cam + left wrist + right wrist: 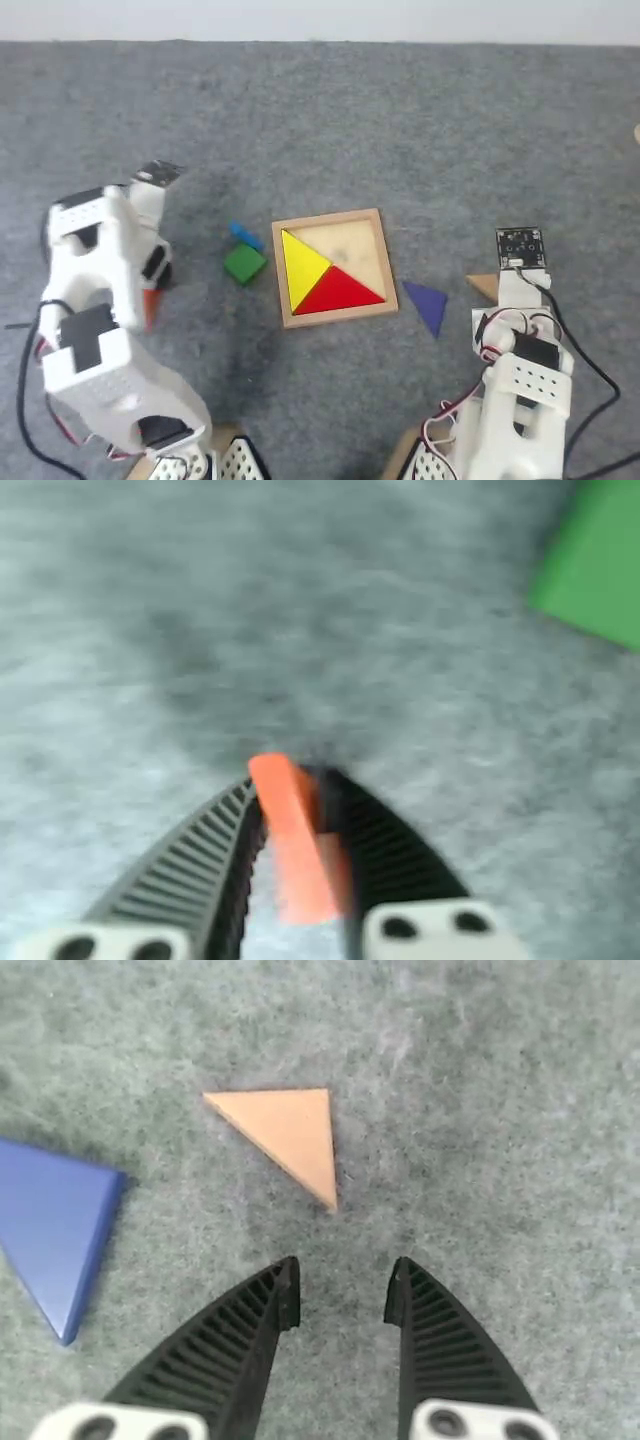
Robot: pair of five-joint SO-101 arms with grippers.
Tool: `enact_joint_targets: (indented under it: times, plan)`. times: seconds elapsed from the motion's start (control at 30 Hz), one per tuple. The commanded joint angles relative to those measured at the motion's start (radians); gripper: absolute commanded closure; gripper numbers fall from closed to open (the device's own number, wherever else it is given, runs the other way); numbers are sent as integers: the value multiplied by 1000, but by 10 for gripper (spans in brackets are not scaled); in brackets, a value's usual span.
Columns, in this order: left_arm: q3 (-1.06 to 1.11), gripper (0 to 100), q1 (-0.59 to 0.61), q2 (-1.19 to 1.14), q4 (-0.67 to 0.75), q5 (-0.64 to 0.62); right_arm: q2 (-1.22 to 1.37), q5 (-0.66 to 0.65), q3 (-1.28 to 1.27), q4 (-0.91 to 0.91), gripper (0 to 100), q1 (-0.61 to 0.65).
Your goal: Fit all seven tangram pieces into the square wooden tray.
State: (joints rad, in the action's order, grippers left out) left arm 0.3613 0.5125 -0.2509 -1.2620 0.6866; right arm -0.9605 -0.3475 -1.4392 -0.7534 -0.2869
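Orange tangram piece (300, 870): found clamped on edge in left tool (290, 782), near bench's (400, 120) left edge. Judged square wooden tray (340, 316) well apart toward bench centre, right of green square (245, 263), its far-right half bare. Found right tool (340, 1280) part-open, empty, just short of tan triangle (290, 1135).

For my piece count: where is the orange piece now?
The left gripper is shut on the orange piece; in the high view it is left of the green square.
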Motion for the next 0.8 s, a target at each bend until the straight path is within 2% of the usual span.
enact_joint_targets:
  times: [0.0,0.23,0.43,0.67,0.77]
  plan:
    - [-125,980,17,12,-75,74,-24,-8,28,18,843,5]
    - [-222,894,31,43,-114,74,-24,-8,28,15,843,5]
    - [-236,883,51,77,-77,26,-21,-8,26,15,843,5]
    - [-245,883,124,-15,15,66,-24,-8,11,19,843,7]
    - [-243,889,141,-3,-21,127,-24,-6,11,19,843,7]
